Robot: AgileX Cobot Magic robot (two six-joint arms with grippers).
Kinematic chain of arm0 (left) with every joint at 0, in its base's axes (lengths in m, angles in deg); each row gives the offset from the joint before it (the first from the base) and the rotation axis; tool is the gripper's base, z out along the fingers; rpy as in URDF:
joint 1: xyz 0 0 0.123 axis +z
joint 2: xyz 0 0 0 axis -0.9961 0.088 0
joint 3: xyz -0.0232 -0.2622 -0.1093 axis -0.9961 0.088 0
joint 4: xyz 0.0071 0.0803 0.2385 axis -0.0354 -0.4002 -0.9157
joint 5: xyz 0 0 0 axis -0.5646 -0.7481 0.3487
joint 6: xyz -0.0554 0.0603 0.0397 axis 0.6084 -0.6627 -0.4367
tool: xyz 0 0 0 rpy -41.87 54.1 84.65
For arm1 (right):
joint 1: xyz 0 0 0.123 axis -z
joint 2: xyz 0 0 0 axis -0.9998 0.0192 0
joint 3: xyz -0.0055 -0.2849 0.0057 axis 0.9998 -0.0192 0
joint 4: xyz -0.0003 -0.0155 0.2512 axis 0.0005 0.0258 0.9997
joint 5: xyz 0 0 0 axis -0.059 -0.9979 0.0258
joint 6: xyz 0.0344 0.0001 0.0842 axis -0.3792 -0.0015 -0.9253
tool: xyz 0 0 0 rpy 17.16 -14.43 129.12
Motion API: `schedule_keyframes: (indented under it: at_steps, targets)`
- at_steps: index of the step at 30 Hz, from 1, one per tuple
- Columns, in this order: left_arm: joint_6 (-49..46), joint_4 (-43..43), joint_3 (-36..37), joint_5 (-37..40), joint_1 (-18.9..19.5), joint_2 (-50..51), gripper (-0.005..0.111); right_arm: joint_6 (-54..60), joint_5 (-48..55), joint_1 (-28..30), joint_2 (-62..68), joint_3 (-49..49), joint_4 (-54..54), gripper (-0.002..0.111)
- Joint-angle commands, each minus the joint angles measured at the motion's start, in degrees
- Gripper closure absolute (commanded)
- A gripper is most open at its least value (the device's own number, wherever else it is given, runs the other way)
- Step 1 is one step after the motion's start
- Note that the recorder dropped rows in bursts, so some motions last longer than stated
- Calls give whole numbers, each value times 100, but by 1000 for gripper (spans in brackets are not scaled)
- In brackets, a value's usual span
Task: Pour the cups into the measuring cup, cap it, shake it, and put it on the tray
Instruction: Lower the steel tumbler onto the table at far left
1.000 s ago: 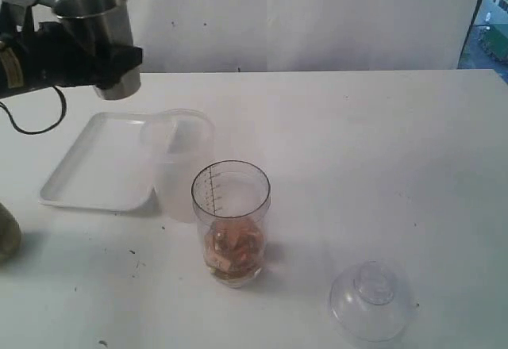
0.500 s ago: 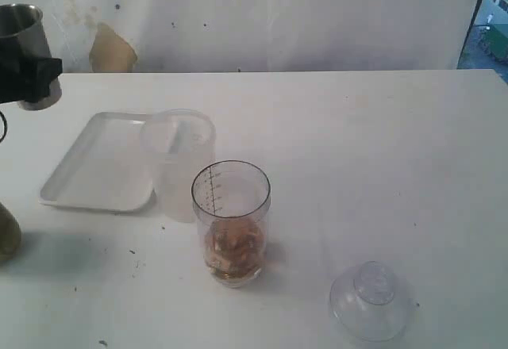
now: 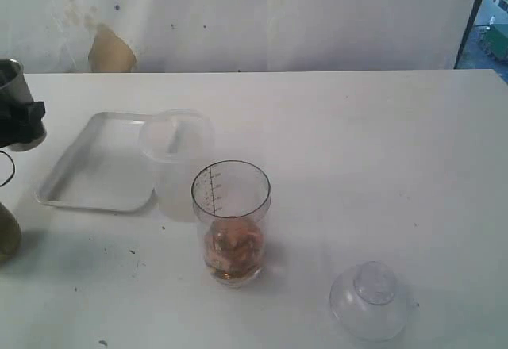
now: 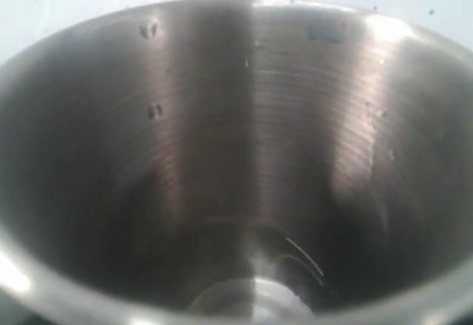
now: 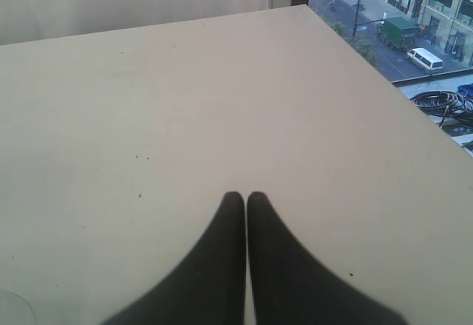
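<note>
The left gripper (image 3: 24,123) was clamped on the tumbler (image 3: 9,81) at the left edge of the table (image 3: 357,151) and held it about upright. The left wrist view showed mostly the tumbler's steel wall and base (image 4: 244,155). The right gripper (image 5: 246,207) was closed on itself, tips touching, above bare table top and facing a table corner.

The tray (image 3: 87,170) lay flat near the left edge. A frosted tub (image 3: 176,162) stood at the tray's right end, overlapping its rim in this view. The measuring cup (image 3: 231,206) stood upright just in front of the tub, toward the front edge, with brownish pieces (image 3: 232,250) in its lower part. The cap (image 3: 373,301) rested knob-up near the front edge, right of the middle and well apart from the measuring cup. A brownish object near the front left corner, cut off by the frame, was probably the cup (image 3: 6,242).
</note>
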Motion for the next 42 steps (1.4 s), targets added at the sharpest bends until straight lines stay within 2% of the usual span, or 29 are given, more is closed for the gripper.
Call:
schedule_keyframes:
  at_steps: [1,5,11,19,32,35,37,38,39,42]
  targets:
    - [379,-122,-219,-431,4,170,107,-3,-40,24,-29,-9,-16,107]
    - [354,-233,-351,-297,4,319,107,-3,-40,24,-29,-9,-16,107]
    - [-651,197,-400,-565,4,656,107,-3,-40,24,-29,-9,-16,107]
    - [-626,276,-378,-99,4,698,107,-3,-40,24,-29,-9,-16,107]
    - [-652,265,-378,155,4,698,105,-3,-40,24,-29,-9,-16,107]
    - [-652,265,-378,155,4,698,90,-3,-40,24,-29,-9,-16,107]
    - [-652,265,-378,155,4,698,60,-3,-40,24,-29,-9,-16,107]
    - [-652,276,-378,155,4,698,35,-3,-40,24,-29,-9,-16,107]
    - [-652,276,-378,155,4,698,22,-3,-40,24,-29,-9,-16,107]
    - [-641,276,-378,189,4,698,3,-3,-40,24,-29,-9,-16,107]
